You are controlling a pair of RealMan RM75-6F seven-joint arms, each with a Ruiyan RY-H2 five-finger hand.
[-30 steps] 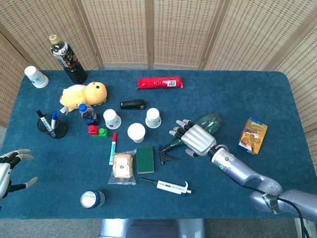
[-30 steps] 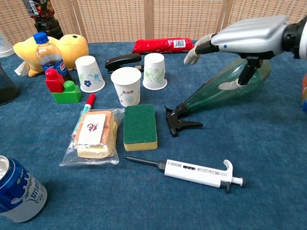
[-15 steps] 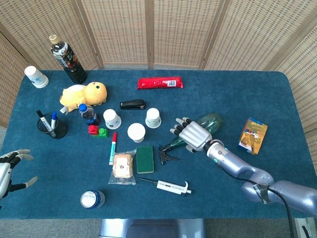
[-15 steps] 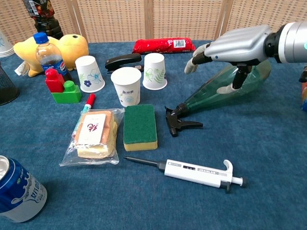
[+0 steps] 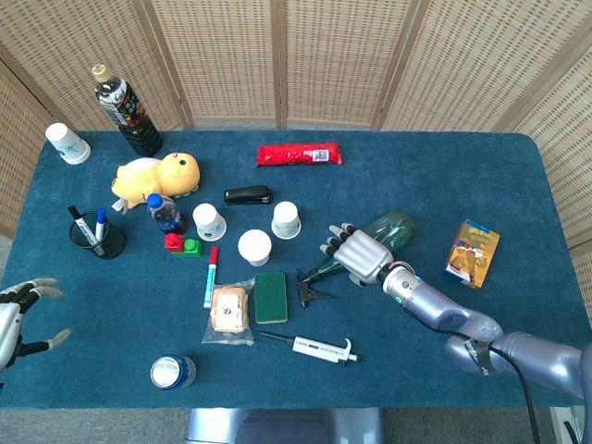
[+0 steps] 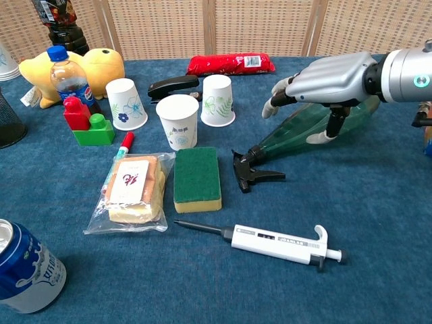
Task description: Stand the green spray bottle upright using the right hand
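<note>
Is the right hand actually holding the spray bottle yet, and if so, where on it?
Not yet. The right hand arches over the body of the lying green spray bottle, thumb down beside it, fingers spread and not closed. The left hand holds nothing.

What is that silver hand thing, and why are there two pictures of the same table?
It is a robot with two arms, and each arm ends in a metal hand. One camera sits up on its head and looks down; the other sits on its chest and looks across the table. The right hand is arched over a green spray bottle that lies on its side, fingers apart, not gripping it yet. The left hand waits open at the table's edge, holding nothing. Around lie paper cups, a green sponge, a pipette, a stapler and a yellow plush toy.
</note>
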